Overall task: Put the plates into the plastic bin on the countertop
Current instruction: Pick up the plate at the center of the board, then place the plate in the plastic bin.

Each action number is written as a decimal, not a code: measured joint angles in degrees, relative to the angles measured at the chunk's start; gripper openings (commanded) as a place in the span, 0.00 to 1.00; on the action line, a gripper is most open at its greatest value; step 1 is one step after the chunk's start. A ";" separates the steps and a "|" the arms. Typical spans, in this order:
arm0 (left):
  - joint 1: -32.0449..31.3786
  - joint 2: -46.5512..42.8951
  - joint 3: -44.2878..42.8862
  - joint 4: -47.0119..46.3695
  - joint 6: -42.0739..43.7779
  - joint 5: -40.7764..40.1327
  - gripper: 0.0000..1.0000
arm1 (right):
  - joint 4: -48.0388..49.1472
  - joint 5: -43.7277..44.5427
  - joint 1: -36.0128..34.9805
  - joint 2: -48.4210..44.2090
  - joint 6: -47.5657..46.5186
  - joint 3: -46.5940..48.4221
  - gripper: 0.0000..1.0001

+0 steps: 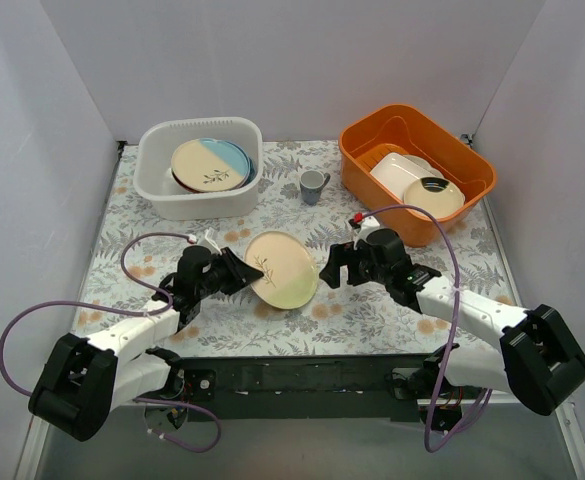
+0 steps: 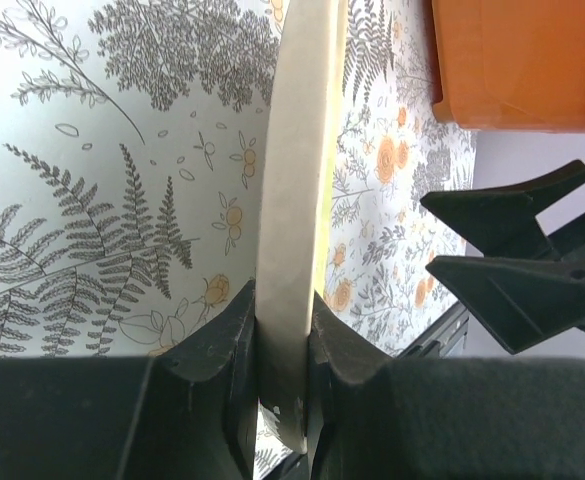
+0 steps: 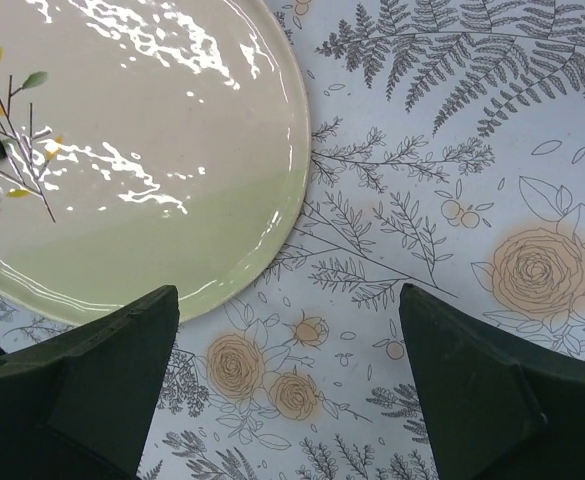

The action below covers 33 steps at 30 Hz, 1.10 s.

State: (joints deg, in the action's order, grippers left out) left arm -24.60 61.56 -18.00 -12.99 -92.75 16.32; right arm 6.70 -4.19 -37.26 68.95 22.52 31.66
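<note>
A cream and pale green plate with a leaf sprig (image 1: 281,268) is held tilted above the countertop (image 1: 372,300). My left gripper (image 1: 240,272) is shut on its left rim; in the left wrist view the plate (image 2: 297,200) runs edge-on between the jaws. My right gripper (image 1: 330,270) is open and empty just right of the plate, which fills the upper left of the right wrist view (image 3: 122,150). The translucent white plastic bin (image 1: 157,170) at the back left holds stacked plates, a cream-and-light-blue one (image 1: 210,163) on top.
An orange bin (image 1: 372,135) at the back right holds a white rectangular dish (image 1: 397,168) and a cream plate (image 1: 434,197). A small grey cup (image 1: 313,186) stands between the two bins. White walls close in the left, back and right.
</note>
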 measured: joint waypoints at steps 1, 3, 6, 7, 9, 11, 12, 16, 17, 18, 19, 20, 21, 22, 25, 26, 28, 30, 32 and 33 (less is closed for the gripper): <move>0.00 0.00 -0.50 0.57 0.37 -0.33 0.00 | -0.35 0.15 0.00 -0.31 -0.02 -0.13 0.98; 0.02 0.00 -1.42 1.70 0.87 -0.76 0.00 | -0.68 0.37 0.00 -0.70 0.00 -0.39 0.98; 0.02 -0.02 -2.75 3.48 1.70 -1.18 0.00 | -1.01 0.66 0.00 -0.76 0.02 -0.46 0.98; 0.02 -0.02 -3.15 3.96 1.97 -1.40 0.00 | -1.03 0.74 0.00 -0.79 0.02 -0.48 0.98; 0.02 -0.11 -3.65 4.66 2.34 -1.84 0.00 | -1.07 0.90 0.00 -0.81 0.11 -0.52 0.98; 0.02 -0.17 -4.35 5.64 2.62 -2.14 0.00 | -1.18 1.03 0.00 -1.14 0.20 -0.72 0.98; 0.04 -0.17 -4.74 6.10 2.84 -2.32 0.00 | -1.29 1.03 0.00 -1.31 0.20 -0.81 0.98; 0.04 -0.17 -6.80 7.34 3.23 -2.47 0.00 | -1.79 1.07 0.00 -2.14 0.22 -1.46 0.98; 0.04 -0.15 -7.45 7.52 3.28 -2.47 0.00 | -2.23 1.07 0.00 -2.27 0.22 -1.57 0.98; 0.04 -0.15 -8.11 7.58 3.37 -2.45 0.00 | -2.47 1.07 0.00 -2.34 0.22 -1.57 0.98; 0.04 -0.13 -8.83 7.58 3.41 -2.45 0.00 | -2.64 1.07 0.00 -2.45 0.22 -1.57 0.98; 0.04 -0.07 -9.62 7.61 3.45 -2.40 0.00 | -2.80 1.09 0.00 -2.67 0.22 -1.60 0.98; 0.04 0.09 -10.43 7.63 3.50 -2.38 0.00 | -2.82 1.14 0.00 -2.93 0.24 -1.66 0.98; 0.04 0.31 -11.15 7.63 3.61 -2.34 0.00 | -2.78 1.20 0.00 -3.23 0.24 -1.75 0.98; 0.04 1.84 -14.34 7.82 4.20 -2.14 0.00 | -2.78 1.25 0.00 -3.91 0.46 -2.38 0.98; 0.07 2.49 -15.45 7.87 4.37 -2.14 0.00 | -2.80 1.25 0.00 -3.98 0.50 -2.58 0.98; 0.07 3.76 -17.42 7.85 4.81 -2.14 0.00 | -2.82 1.25 0.00 -3.98 0.87 -2.86 0.98; 0.11 4.72 -18.93 7.87 5.18 -2.12 0.00 | -2.93 1.22 0.00 -4.00 1.05 -3.13 0.98; 0.15 5.33 -20.04 7.93 5.57 -2.12 0.00 | -3.19 1.22 0.00 -4.00 1.11 -3.19 0.98; 0.20 5.73 -20.70 7.96 5.64 -2.05 0.00 | -3.26 1.22 0.00 -4.00 1.09 -3.26 0.98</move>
State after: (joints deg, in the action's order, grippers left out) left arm -24.40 67.29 -38.70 -5.04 -87.11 14.26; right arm 3.44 -2.96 -37.26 64.95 23.62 28.40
